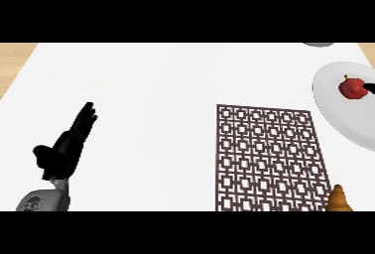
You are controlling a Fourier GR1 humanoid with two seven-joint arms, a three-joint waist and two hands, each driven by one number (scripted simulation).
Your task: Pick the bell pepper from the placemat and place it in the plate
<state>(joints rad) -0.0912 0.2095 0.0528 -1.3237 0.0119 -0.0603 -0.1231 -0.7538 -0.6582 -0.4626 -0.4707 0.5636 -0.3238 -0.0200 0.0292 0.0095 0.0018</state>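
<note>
small red bell pepper (352, 88) already on round white plate (338, 106), upper right. right hand (370, 89) barely shows, can't tell fingers. left hand (70, 141) flat, resting lower left. best now: lift away straight, slow, no bumping pepper.

One view only, from the robot's head, looking steeply down on the white counter (161, 99); close above it; the wooden floor (16, 62) shows at the far left corner; the patterned placemat (270, 158) runs to the lower edge.

I could read no text, label, brand, number or sign anywhere in my head view; nothing on the counter carried lettering that I could make out.
</note>
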